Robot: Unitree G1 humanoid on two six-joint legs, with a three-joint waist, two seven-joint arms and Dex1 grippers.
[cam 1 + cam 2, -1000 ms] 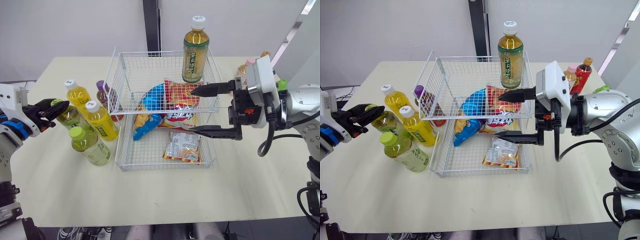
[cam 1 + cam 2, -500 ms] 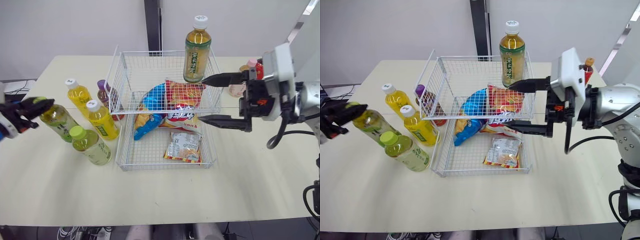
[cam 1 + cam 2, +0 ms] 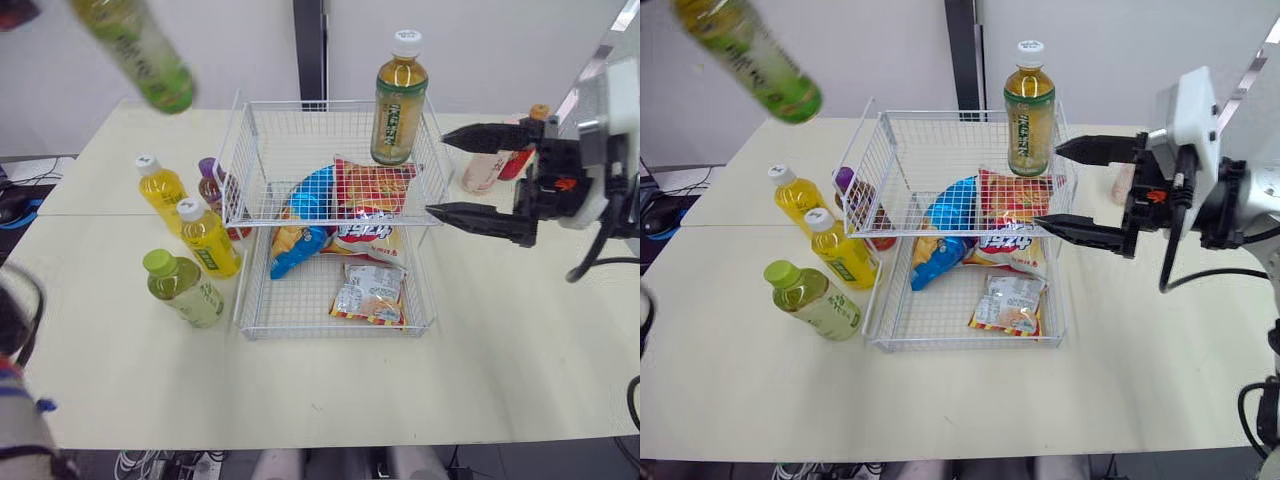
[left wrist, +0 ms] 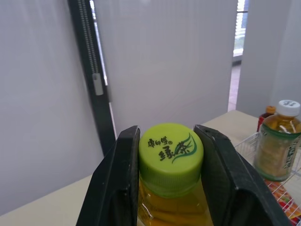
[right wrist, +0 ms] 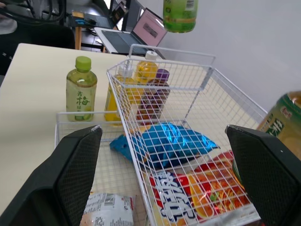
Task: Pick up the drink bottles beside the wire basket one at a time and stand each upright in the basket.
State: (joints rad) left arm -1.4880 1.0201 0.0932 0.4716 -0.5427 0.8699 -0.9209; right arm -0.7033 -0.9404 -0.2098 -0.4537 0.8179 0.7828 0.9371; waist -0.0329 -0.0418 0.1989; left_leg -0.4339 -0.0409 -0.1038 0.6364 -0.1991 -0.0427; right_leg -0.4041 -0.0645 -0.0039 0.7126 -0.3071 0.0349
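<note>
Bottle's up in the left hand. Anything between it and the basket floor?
Nothing in the air between the bottle and the basket. Inside, snack bags lie across the middle, and another bottle stands at the back right corner; the back left floor is bare.

Lime-green bottle cap (image 4: 170,149); white wire basket (image 3: 325,104); blue snack bag (image 3: 312,195).

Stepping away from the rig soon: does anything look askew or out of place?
The green-tea bottle hangs tilted high above the table, the left claw clamped on its cap alone. Nothing looks spilled.
</note>
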